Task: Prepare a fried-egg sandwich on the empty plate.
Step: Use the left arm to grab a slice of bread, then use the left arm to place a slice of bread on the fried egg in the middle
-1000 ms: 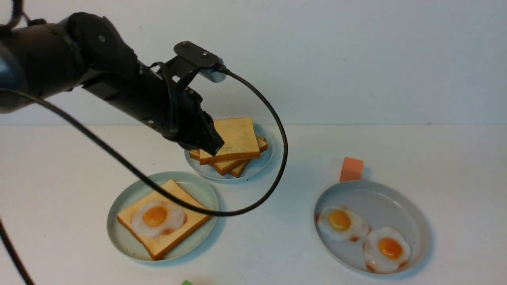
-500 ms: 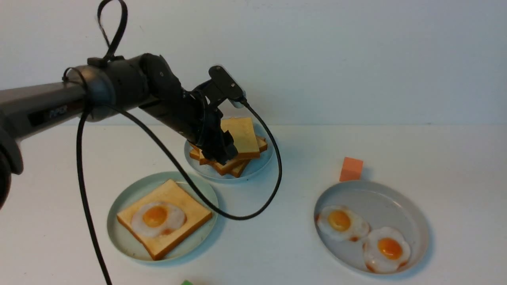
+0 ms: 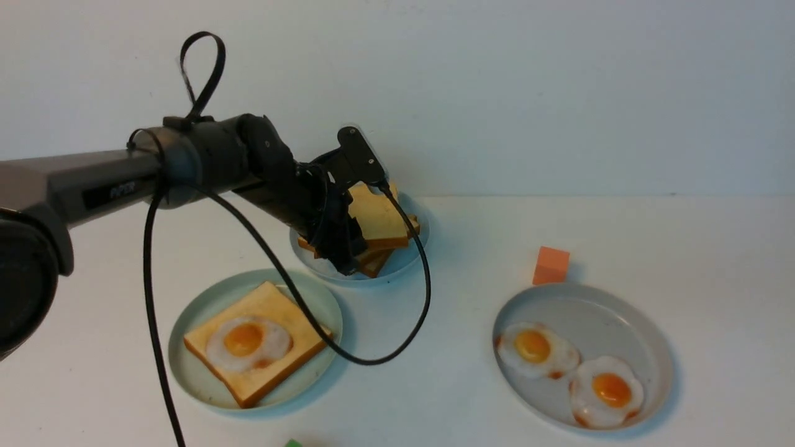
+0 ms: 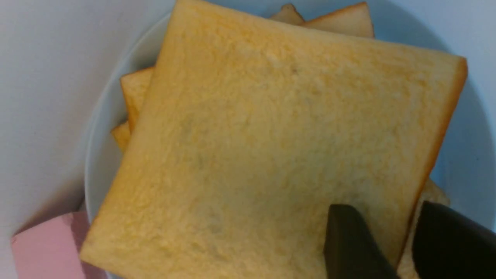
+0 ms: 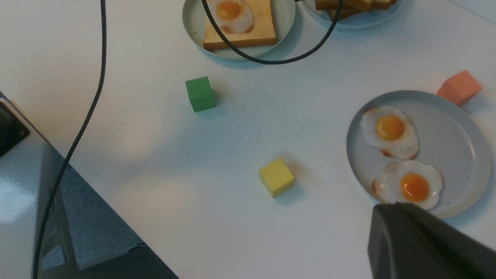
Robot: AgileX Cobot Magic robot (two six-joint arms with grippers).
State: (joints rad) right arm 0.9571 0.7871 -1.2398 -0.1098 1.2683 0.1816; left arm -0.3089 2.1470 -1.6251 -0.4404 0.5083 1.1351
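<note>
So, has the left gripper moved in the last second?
Yes. The left gripper has dropped lower against the toast pile, down to the near rim of the small plate.

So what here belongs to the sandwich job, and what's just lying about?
Job: mint-green plate, egg-topped toast, toast pile, left tool at its top slice.
Lying about: orange block, green block, yellow block, grey plate with spare eggs.

My surface (image 3: 714, 248), three plates and loose cubes.
I see the mint-green plate (image 3: 195, 379) front left, the pale blue plate (image 3: 407, 251) behind it, the grey plate (image 3: 608, 316) right with an orange cube (image 3: 551, 265) just beside; green cube (image 5: 200, 93) and yellow cube (image 5: 276, 177) nearer me.
</note>
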